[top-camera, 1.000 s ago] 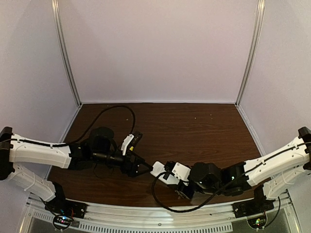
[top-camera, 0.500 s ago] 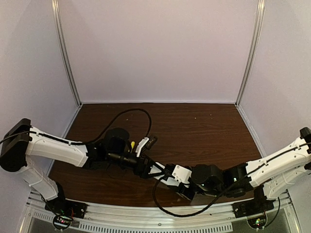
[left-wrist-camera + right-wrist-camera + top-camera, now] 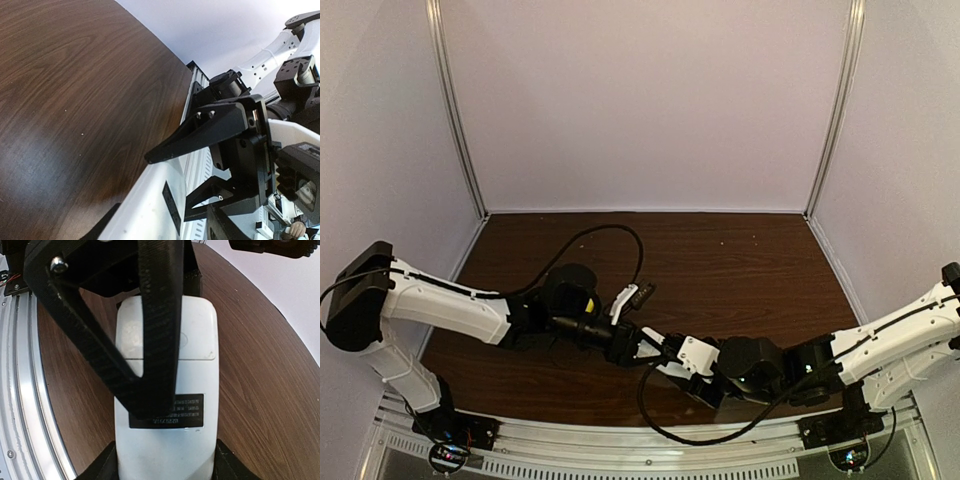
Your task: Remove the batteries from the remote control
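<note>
At the near edge, above the metal rail (image 3: 20, 390), the right gripper (image 3: 165, 461) clamps the end of the remote control (image 3: 197, 375), one dark finger on each long side. The white remote lies back-up over the wooden table (image 3: 720, 260), a black label (image 3: 187, 412) near the held end and a seam across the back beyond it. From the left side the left gripper (image 3: 166, 189) reaches in with jaws parted, one black finger (image 3: 157, 315) lying along the remote's back, its tip at the label.
</note>
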You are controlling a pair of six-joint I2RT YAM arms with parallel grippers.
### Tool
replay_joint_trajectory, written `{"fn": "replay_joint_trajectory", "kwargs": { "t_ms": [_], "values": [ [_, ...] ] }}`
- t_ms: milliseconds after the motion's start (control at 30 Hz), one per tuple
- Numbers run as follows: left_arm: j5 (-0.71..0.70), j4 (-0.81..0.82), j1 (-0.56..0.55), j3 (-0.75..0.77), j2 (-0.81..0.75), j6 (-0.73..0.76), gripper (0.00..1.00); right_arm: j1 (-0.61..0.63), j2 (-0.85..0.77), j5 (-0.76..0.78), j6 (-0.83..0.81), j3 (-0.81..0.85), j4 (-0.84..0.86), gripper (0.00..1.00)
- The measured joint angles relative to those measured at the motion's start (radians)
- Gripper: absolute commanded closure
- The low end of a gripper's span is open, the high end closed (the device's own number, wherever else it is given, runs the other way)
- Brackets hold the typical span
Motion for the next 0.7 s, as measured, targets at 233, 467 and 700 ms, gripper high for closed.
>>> {"fn": "replay_joint_trajectory", "kwargs": {
  "t_ms": [233,467,700],
  "values": [
    [-0.013,-0.026,-0.004,0.026,0.017,0.002,0.69,0.001,0.000,0.018,-0.005,0.000,-0.002,0.88],
    [-0.021,-0.042,-0.005,0.053,0.029,-0.037,0.84,0.006,0.000,0.063,-0.017,0.001,-0.010,0.84],
    [-0.021,-0.044,-0.005,0.062,0.030,-0.047,0.90,0.011,0.001,0.091,0.013,0.011,-0.029,0.08]
  ]
}}
